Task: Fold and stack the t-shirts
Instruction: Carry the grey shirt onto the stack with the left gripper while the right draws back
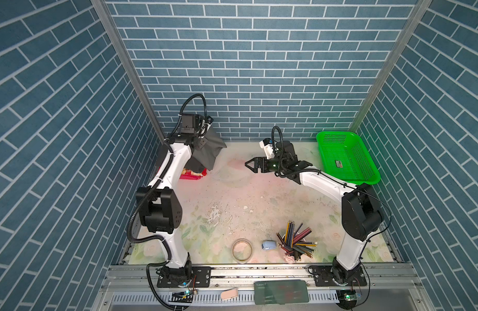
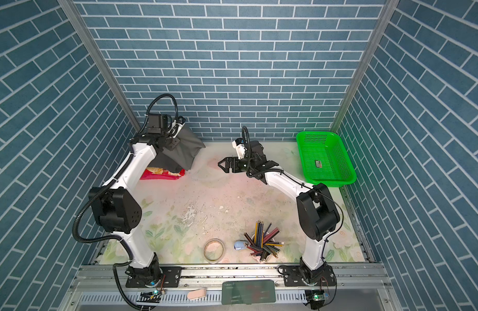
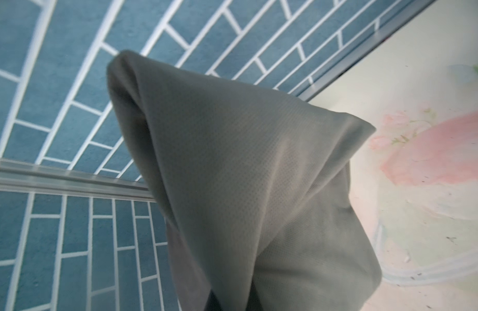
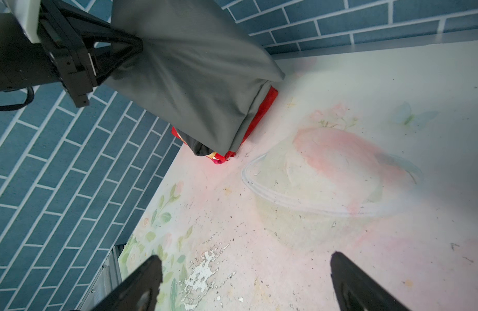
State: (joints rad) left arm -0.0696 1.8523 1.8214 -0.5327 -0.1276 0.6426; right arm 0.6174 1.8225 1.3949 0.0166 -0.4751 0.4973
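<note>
The left gripper (image 1: 203, 142), jaws pressed together, pinches a mid-grey soft cloth t-shirt (image 1: 211, 152) by a bunched edge, raised left of centre in both top views. The cloth hangs as one long drape down to a red t-shirt (image 1: 192, 175) beneath. The right gripper (image 1: 248, 164), jaws spread and empty, sits right of the drape, pointing at it but apart. It looks best placed to take the free lower hem.

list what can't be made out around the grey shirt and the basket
- red t-shirt: mostly under the grey t-shirt in both top views; print unreadable.
- left gripper: fingertips buried in cloth in the right wrist view; the shirt fills the left wrist view.
- label in the green basket: too small to read.
</note>
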